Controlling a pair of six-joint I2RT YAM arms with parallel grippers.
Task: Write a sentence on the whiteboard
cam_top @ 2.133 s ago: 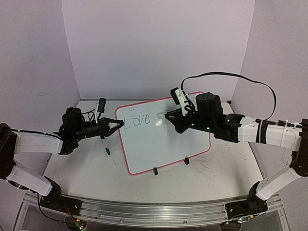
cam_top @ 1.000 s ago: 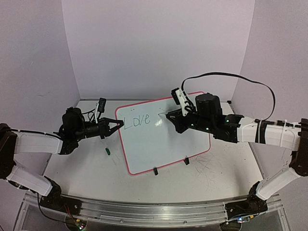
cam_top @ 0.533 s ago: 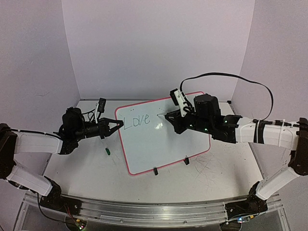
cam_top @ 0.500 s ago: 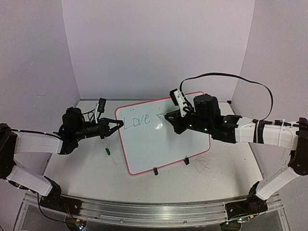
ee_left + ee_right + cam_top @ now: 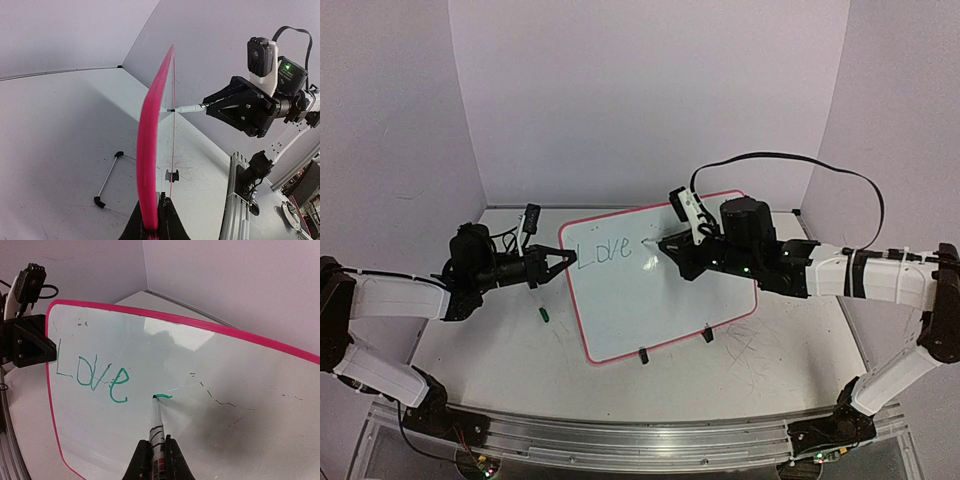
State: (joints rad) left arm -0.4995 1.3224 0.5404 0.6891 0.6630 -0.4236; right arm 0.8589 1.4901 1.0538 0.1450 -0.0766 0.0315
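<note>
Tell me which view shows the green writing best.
The right wrist view: the writing is large and faces the camera, reading "Love" plus a short stroke. The top view shows it small. The left wrist view sees the whiteboard edge-on, so no writing shows.

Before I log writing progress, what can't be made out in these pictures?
Left wrist view: whiteboard seen edge-on, so its writing is hidden.
Right wrist view: marker label cut off by right gripper and the bottom edge.
Top view: small green item on the table, too small to identify.
</note>
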